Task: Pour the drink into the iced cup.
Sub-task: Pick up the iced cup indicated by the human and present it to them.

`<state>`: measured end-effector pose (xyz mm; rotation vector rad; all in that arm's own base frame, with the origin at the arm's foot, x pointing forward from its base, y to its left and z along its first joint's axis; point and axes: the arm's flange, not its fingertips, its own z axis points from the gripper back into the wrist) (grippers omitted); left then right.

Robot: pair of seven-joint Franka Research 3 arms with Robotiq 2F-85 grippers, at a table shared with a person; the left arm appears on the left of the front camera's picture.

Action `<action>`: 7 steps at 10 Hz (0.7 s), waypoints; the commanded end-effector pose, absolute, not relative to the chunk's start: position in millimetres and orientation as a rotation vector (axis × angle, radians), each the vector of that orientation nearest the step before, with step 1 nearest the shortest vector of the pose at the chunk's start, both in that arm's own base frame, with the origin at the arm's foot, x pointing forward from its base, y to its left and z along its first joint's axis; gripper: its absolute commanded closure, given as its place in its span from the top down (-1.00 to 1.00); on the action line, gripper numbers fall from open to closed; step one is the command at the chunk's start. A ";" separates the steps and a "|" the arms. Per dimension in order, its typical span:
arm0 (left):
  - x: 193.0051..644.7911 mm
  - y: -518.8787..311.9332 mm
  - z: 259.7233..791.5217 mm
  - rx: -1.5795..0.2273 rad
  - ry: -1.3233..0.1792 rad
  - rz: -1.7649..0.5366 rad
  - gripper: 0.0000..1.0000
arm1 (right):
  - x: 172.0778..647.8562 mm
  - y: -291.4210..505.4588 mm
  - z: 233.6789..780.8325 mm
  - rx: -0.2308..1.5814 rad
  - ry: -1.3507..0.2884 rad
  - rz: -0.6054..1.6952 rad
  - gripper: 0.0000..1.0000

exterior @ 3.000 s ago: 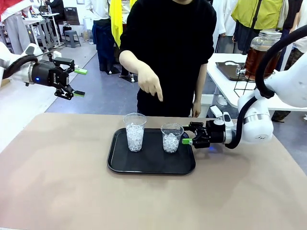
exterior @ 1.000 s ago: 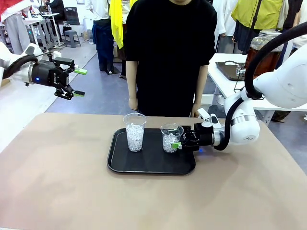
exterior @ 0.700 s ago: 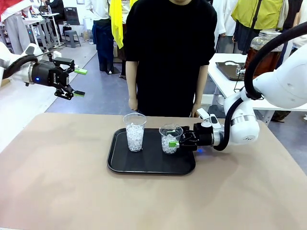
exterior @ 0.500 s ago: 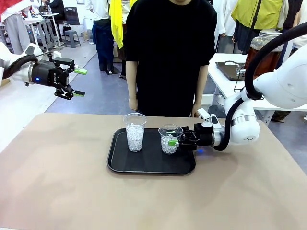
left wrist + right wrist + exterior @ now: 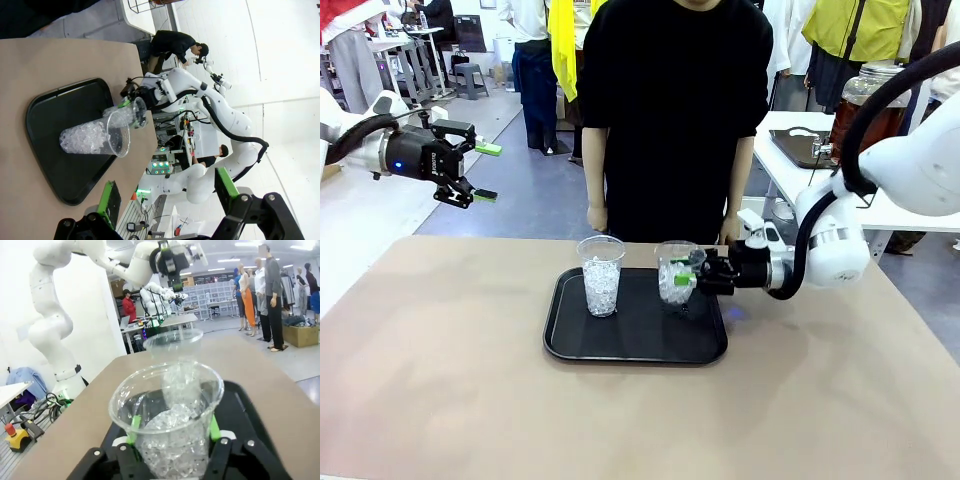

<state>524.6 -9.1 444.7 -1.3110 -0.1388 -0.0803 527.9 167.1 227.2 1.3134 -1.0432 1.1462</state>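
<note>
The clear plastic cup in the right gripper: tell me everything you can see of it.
The clear plastic cup is a tapered, thin-walled tumbler, roughly half full of ice cubes, with no drink in it. Upright, it is clamped at mid-height between the green pads of the right gripper and seems raised slightly above the black tray.

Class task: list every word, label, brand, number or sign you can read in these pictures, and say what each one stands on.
No text can be read in these pictures.
Left gripper: a faint pale mark on its black body, too small to read.
Taller iced cup, shorter iced cup, black tray: no print seen.
</note>
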 end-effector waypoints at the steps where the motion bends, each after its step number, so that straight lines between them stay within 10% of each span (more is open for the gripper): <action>1: 524.9 -8.9 446.0 -1.309 -0.144 -0.080 1.00 | 542.4 162.6 274.4 1.311 -1.034 1.124 0.23; 7: 524.9 -8.9 446.0 -1.309 -0.144 -0.080 1.00 | 581.4 151.7 353.4 1.274 -1.044 1.163 0.23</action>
